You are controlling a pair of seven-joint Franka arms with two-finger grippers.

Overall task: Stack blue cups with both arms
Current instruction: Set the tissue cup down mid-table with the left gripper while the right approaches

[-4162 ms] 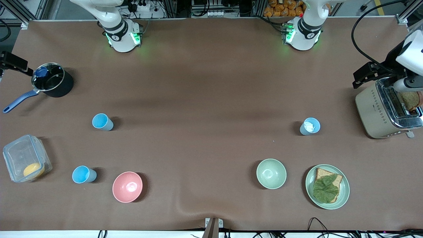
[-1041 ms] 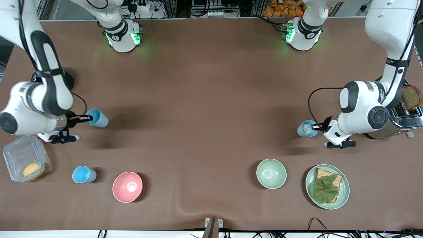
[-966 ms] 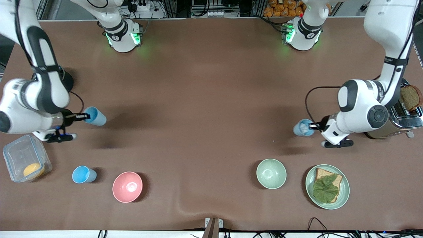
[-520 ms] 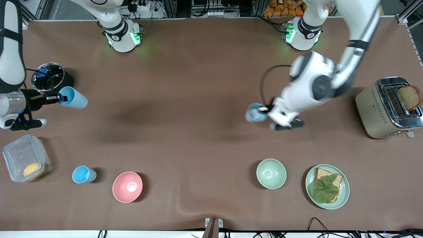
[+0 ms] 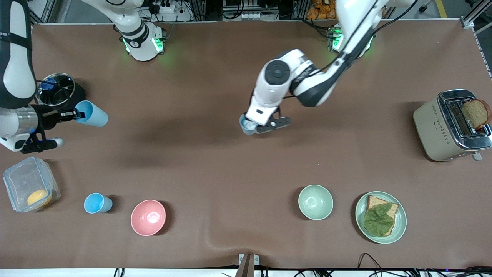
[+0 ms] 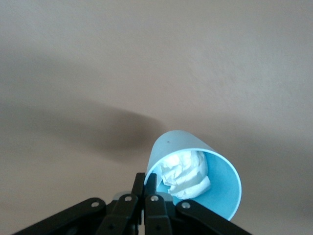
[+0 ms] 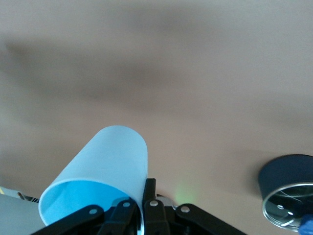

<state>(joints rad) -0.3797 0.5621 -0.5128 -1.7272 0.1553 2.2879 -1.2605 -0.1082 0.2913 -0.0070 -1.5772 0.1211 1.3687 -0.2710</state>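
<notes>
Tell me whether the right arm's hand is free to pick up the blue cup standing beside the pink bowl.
Probably not yet. The right hand is shut on a blue cup it holds tilted in the air. Nothing blocks the standing cup beside the pink bowl, which sits at the right arm's end of the table.

Left gripper (image 5: 250, 125) is over mid-table, well clear of the pot (image 5: 61, 93), pinching a cup (image 5: 246, 125) that's mostly hidden under the wrist. Right gripper (image 5: 78, 114) is up beside the pot, clamped on the rim of a tilted cup (image 5: 91, 114). A third cup (image 5: 97, 203) stands upright on the table, nearer the camera than the pot, between a clear box (image 5: 30, 188) and a pink bowl (image 5: 148, 217).
</notes>
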